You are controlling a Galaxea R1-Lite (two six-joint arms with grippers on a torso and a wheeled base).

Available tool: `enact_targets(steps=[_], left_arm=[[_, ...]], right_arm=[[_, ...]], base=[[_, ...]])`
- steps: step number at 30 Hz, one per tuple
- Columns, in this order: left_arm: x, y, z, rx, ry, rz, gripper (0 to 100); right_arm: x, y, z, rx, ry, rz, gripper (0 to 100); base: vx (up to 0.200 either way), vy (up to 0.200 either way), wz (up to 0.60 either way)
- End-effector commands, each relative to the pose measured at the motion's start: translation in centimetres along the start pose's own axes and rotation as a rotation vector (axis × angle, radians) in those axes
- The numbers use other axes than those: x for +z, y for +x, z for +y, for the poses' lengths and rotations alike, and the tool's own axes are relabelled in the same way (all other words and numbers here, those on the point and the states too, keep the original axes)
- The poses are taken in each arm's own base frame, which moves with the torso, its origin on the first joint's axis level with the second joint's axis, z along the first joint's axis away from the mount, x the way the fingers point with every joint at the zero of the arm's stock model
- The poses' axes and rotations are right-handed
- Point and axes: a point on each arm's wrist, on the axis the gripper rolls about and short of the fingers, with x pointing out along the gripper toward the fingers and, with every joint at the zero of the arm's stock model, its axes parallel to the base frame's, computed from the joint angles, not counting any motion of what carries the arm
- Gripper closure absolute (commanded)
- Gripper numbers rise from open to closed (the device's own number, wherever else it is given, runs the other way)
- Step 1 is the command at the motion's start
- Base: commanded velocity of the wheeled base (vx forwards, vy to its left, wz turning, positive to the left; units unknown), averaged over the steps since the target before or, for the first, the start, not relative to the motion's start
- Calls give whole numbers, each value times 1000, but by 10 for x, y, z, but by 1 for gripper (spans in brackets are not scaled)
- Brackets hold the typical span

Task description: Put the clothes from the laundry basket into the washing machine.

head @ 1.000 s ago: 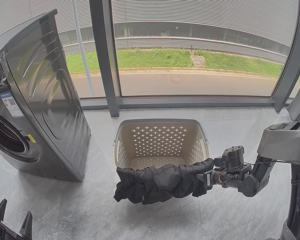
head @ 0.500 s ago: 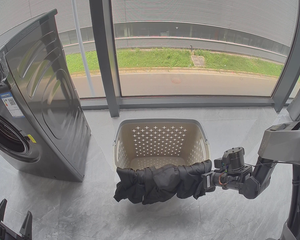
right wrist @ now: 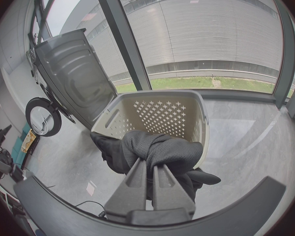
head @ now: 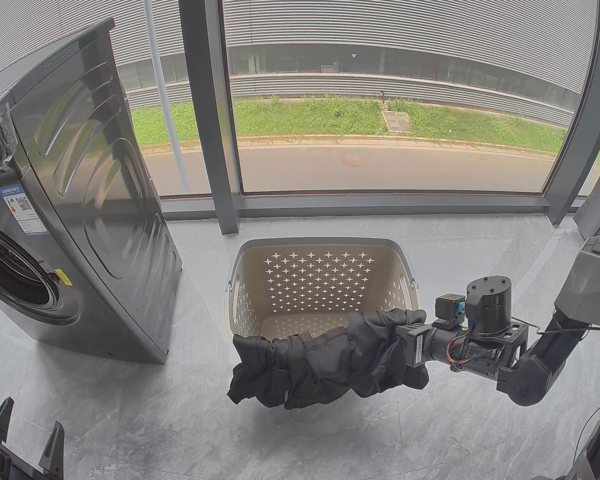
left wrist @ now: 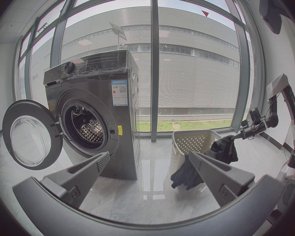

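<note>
You've got a glossy grey marble-look tile floor (head: pixel 147 421), w/ floor-to-ceiling windows (head: pixel 393 101) in dark frames (head: pixel 210 101). Outside there's daylight, a paved road (head: pixel 380 168), a grass strip (head: pixel 313 116) and a grey ribbed bldg (head: pixel 407 8) opp.

The dark garment (head: pixel 327 365) is covering the laundry basket's (head: pixel 320 242) near rim and part of its floor, and is burying the tips of the right gripper (head: pixel 412 349). The head view's left edge is cutting off the washing machine (head: pixel 100 188) at its front, and the bottom corner is cropping the left gripper (head: pixel 32 418).
</note>
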Motion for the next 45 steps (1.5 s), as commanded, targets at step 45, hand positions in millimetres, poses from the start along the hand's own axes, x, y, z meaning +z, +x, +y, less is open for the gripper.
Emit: enact_targets(steps=[45], left_arm=[[-5, 0, 0, 5, 7, -2, 0]], right_arm=[[93, -165, 25, 104, -5, -589, 100]], base=[[-40, 22, 0]])
